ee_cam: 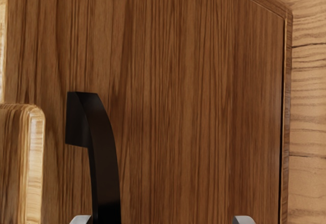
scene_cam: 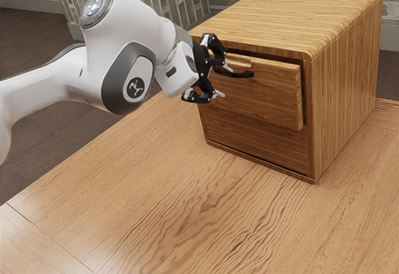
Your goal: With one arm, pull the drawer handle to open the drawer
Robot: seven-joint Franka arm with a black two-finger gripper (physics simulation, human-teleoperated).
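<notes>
tool [scene_cam: 219, 80] spread open astride the handle [scene_cam: 240, 73], drawer [scene_cam: 262, 93] front edge jutting from cabinet [scene_cam: 299, 18]

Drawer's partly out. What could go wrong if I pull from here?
1. The end effector is open around the handle, not clamped. In the wrist view the handle sits beside one finger, so it may slip free.
2. It seems to sit near the handle's end, so an off-centre pull might skew the drawer and jam it.

A black curved handle [ee_cam: 99, 158] stands off the dark-grained wooden drawer front [ee_cam: 193, 107].
</notes>
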